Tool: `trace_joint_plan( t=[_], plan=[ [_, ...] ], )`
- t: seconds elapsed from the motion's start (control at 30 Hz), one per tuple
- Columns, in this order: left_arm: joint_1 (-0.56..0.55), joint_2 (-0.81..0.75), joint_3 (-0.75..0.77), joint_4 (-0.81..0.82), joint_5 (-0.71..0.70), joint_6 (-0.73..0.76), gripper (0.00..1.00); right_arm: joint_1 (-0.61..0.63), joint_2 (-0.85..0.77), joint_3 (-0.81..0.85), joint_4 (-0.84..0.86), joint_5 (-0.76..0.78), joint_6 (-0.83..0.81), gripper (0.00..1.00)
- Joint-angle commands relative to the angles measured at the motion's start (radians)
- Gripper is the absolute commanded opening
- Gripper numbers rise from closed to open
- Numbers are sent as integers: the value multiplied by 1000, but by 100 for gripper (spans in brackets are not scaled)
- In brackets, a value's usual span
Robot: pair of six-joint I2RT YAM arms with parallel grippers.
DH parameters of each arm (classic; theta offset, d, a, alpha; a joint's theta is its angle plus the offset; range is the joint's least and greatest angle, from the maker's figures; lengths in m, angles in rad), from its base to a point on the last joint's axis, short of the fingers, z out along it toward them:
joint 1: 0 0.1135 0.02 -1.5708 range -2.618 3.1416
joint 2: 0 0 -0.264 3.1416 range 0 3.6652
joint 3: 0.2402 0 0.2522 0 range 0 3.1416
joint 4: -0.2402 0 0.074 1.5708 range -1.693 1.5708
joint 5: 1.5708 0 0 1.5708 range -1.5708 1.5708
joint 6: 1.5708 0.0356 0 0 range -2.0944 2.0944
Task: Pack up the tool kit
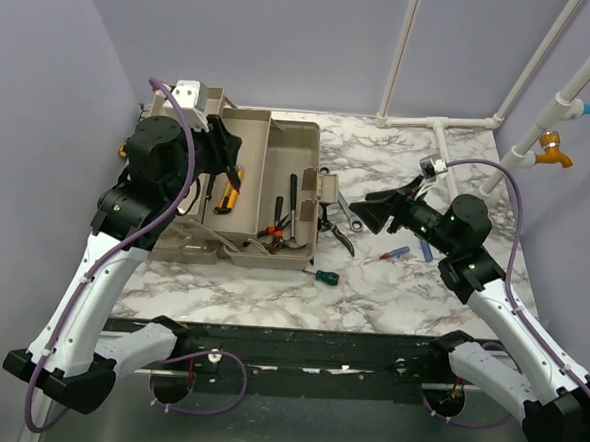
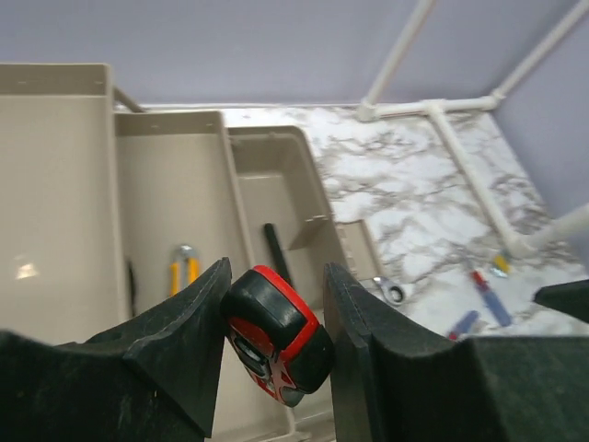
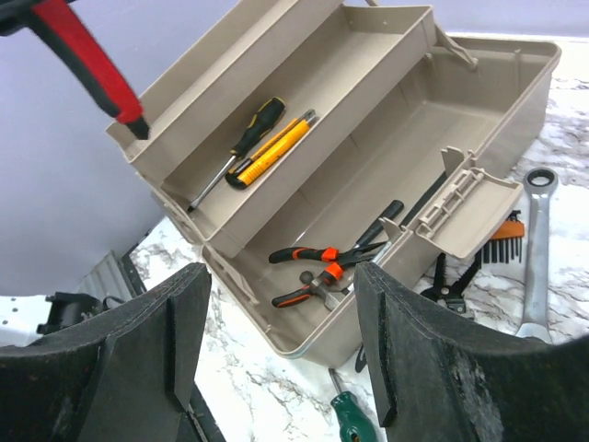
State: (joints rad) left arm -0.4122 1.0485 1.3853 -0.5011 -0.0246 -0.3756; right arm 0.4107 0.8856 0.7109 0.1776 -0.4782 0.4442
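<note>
1. The toolbox (image 1: 280, 145) stands open on the left half of the counter (image 1: 401, 288), with its beige trays spread out.
2. In the upper tray lie a yellow-and-black screwdriver (image 3: 248, 133) and a yellow knife (image 3: 276, 147); at the bottom of the box lie orange-handled pliers (image 3: 317, 253).
3. My left fingers (image 1: 224, 147) hang over the back left part of the box, closed on a red and black tool (image 2: 276, 336). I cannot tell exactly what tool it is.
4. Just beside the right wall of the box, a wrench (image 3: 536, 249) and a green-handled screwdriver (image 1: 325, 276) lie on the counter.
5. My right fingers (image 1: 364, 211) stand apart and hold nothing. They are above the counter, to the right of the box.
</note>
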Motion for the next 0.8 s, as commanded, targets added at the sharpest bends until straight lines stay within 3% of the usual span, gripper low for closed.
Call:
trace_joint_plan(
  t=[0.0, 0.23, 0.37, 0.5, 0.67, 0.77],
  plan=[
    [4, 66, 42, -178, -172, 181, 0, 5, 20, -14, -25, 86, 12, 70],
    [4, 294, 105, -223, -124, 206, 0, 4, 51, 28, -269, 517, 107, 69],
    [5, 419, 161, -256, -101, 212, 0, 3, 144, 77, -451, 673, 190, 71],
    [6, 504, 209, -288, -105, 208, 3, 3, 251, 136, -672, 892, 319, 82],
    [6, 528, 225, -287, -86, 177, 70, 4, 330, 157, -826, 1033, 480, 89],
    [6, 494, 223, -278, -74, 150, 87, 4, 355, 140, -844, 1055, 549, 88]
  ],
)
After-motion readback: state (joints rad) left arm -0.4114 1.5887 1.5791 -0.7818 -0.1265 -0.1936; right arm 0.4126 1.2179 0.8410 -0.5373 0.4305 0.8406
